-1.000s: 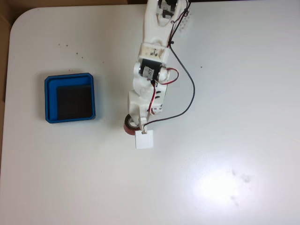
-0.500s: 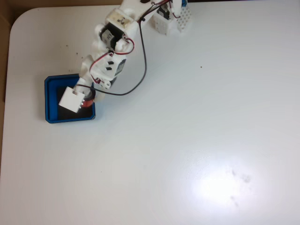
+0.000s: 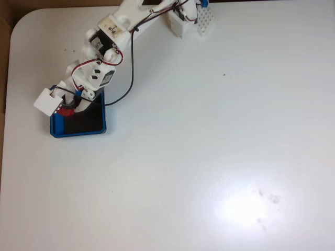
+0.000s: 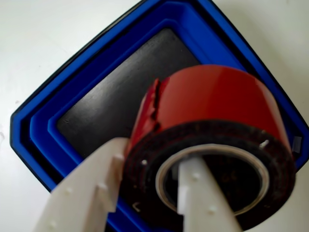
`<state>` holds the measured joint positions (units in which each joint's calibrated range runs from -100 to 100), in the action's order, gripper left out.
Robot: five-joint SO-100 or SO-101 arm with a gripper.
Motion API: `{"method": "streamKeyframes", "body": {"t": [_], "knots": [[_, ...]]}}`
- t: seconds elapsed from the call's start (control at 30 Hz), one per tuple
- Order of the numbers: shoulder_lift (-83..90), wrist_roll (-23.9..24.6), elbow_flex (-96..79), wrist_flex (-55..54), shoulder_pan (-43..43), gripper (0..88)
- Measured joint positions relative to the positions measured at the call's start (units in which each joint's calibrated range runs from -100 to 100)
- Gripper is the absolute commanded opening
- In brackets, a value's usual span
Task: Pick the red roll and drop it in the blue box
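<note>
In the wrist view the red roll (image 4: 212, 96) hangs tilted over the blue box (image 4: 36, 140), whose black floor shows beneath it. My gripper (image 4: 152, 159) is shut on the red roll. One white finger (image 4: 193, 193) sits inside its pale core and the other finger (image 4: 91, 193) presses the outer side. In the fixed view the gripper (image 3: 68, 107) is over the left part of the blue box (image 3: 78, 133). A sliver of the red roll (image 3: 65, 110) shows under the white wrist block.
The box lies near the left edge of the white table (image 3: 209, 157), beside a brown strip (image 3: 4, 63). The arm's base (image 3: 186, 15) stands at the top edge. Glare marks the table at lower right.
The arm has swung left from the table's middle to above the blue box, carrying the red roll. In the last half second it moved further toward the box's left side.
</note>
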<state>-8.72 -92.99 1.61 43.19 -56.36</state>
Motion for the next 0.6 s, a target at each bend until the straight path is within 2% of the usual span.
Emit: {"method": "streamKeyframes", "body": {"t": [0.6], "knots": [[-3.9,0.0,0.0,0.0,-0.3,1.0]]}}
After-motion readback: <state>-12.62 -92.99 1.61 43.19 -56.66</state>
